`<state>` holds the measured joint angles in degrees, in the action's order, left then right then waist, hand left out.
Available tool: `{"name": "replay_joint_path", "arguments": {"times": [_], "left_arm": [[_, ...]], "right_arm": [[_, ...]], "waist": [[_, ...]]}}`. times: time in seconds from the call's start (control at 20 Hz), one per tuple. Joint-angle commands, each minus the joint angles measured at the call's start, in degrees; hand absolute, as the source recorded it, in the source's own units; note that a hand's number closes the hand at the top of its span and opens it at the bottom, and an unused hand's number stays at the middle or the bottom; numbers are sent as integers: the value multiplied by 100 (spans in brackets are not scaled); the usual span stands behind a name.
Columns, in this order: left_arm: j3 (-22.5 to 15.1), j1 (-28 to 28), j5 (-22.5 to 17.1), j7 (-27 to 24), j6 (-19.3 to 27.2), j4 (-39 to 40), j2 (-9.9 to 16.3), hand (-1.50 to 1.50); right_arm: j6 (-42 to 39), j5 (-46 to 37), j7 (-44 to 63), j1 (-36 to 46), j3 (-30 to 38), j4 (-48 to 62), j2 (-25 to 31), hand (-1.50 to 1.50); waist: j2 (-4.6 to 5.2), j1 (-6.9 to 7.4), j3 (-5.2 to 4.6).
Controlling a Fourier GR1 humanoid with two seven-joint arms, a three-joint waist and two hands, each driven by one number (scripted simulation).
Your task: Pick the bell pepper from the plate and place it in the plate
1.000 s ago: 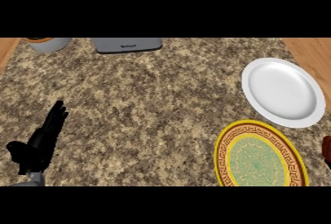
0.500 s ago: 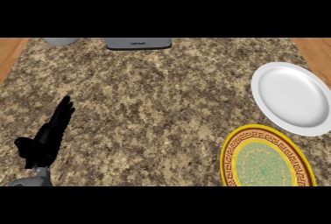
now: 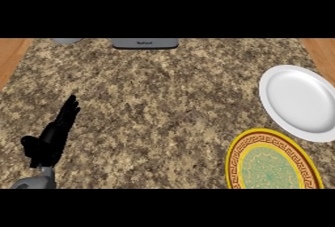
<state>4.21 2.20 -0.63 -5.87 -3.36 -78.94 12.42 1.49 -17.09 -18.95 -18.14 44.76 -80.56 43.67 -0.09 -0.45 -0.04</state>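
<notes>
A plain white plate (image 3: pixel 301 102) lies at the right edge of the counter with nothing on it. Below it sits a patterned plate (image 3: pixel 270 163) with a yellow rim, a brown band and a green centre, also bare. No bell pepper shows anywhere in the head view. My left hand (image 3: pixel 51 138) rests at the lower left, fingers straight and pointing up the counter, holding nothing. My right hand does not show.
A grey appliance (image 3: pixel 145 43) stands at the counter's far edge, with a grey rounded object (image 3: pixel 67 41) to its left. Wooden flooring (image 3: pixel 13 53) shows past both side edges of the speckled counter (image 3: pixel 163 106).
The view has shifted, so both plates and the far objects sit farther right in the picture. The dark shape at the right edge has left the view. My left hand stays open.
</notes>
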Motion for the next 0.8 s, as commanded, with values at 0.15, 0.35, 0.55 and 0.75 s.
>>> {"name": "replay_joint_path", "arguments": {"times": [0.15, 0.35, 0.55, 0.75], "left_arm": [[17, 233, 44, 217, -42, 39, -40, 0], [174, 164, -48, 22, -200, 193, 60, 0], [-36, 128, 191, 16, 41, 7, -188, 0], [159, 85, -95, 100, -337, 55, 23, 0]], "right_arm": [[-378, -266, 1141, 803, -314, -592, 187, 150], [-80, -752, 1152, 1392, -1236, -343, -300, 150], [-469, -761, 1585, 2375, -1569, 239, 66, 150], [95, -1266, 1695, 3001, -2236, 591, -546, 150]], "waist": [[11, 49, 1], [19, 83, 3], [18, 106, 4], [22, 142, 5]]}}
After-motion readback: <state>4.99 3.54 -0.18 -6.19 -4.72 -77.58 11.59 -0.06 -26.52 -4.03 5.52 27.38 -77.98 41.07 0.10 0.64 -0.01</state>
